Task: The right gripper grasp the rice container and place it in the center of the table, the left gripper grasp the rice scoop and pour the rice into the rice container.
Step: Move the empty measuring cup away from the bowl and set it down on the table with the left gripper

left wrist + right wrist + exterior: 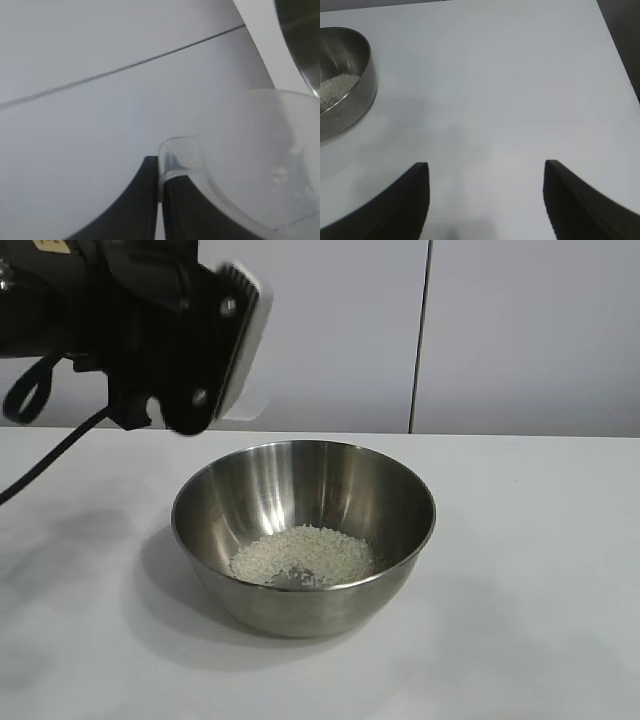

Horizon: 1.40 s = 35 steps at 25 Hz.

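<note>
A: Far left of the exterior view, what's there?
B: The left gripper [190, 360], up high, above and to the left of the rice container [303, 536]. Its fingers [145, 200] are pressed together on the rim tab of the rice scoop [260, 170], seen in the left wrist view. The scoop looks nearly empty, just a few specks inside; it's hard to make out in the exterior view.
A: Centre?
B: The rice container sits upright on the table [540, 570], about mid-table. The rice [303, 555] lies in a loose pale heap at its bottom.
A: Right side?
B: The right gripper [485, 200] only shows in its own wrist view: fingers spread wide, nothing between them, over bare table, well apart from the container [342, 80].
</note>
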Motion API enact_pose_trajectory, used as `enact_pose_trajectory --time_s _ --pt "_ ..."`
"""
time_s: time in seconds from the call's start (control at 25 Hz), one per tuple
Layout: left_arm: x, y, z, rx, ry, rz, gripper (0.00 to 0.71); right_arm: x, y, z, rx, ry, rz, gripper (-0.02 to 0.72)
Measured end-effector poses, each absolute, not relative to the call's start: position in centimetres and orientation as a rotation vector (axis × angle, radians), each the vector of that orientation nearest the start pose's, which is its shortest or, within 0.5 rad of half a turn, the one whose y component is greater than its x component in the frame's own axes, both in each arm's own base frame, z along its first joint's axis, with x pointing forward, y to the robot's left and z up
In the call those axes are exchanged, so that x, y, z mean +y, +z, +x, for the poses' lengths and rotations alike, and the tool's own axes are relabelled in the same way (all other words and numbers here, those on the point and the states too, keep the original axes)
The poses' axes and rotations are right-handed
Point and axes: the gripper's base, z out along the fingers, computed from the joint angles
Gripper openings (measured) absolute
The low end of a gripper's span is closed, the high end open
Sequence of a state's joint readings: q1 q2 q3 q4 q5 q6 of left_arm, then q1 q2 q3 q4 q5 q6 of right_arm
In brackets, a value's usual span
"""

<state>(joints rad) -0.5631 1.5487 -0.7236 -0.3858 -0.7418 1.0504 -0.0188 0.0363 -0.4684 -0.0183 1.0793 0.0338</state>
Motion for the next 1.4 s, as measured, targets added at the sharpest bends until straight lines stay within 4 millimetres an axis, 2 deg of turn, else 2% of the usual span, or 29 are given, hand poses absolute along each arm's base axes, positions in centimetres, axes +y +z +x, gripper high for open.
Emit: enact_pose_trajectory --time_s 0.16,0.32,0.52,0.64,0.76,1.0,1.24,1.4 --pt "-11.3 24.2 29.9 1.612 0.122 0.479 0.009 -0.2 26.7 0.3 2.130 -0.013 0.056 0.453" --pt "-7.4 22.0 29.9 1.747 -0.036 0.276 0.009 -0.2 26.7 0.3 2.130 -0.013 0.056 0.453" --pt "-3.4 19.3 28.2 1.818 -0.171 0.159 0.009 -0.2 26.7 0.3 2.129 -0.013 0.056 0.453" --pt "-1.9 18.5 27.1 1.802 -0.201 0.159 0.009 -0.2 26.7 0.3 2.129 -0.013 0.056 0.453" --pt "-1.5 17.2 26.7 1.785 -0.232 0.175 0.009 -0.2 26.7 0.3 2.129 -0.013 0.056 0.453" --pt "-2.0 13.1 27.3 1.815 -0.317 0.209 0.009 -0.2 26.7 0.3 2.129 -0.013 0.056 0.453" --pt "-2.1 9.5 27.4 1.890 -0.285 0.285 0.009 -0.2 26.7 0.3 2.129 -0.013 0.056 0.453" --pt "-2.0 8.2 27.2 1.927 -0.260 0.321 0.009 -0.2 26.7 0.3 2.129 -0.013 0.056 0.453"
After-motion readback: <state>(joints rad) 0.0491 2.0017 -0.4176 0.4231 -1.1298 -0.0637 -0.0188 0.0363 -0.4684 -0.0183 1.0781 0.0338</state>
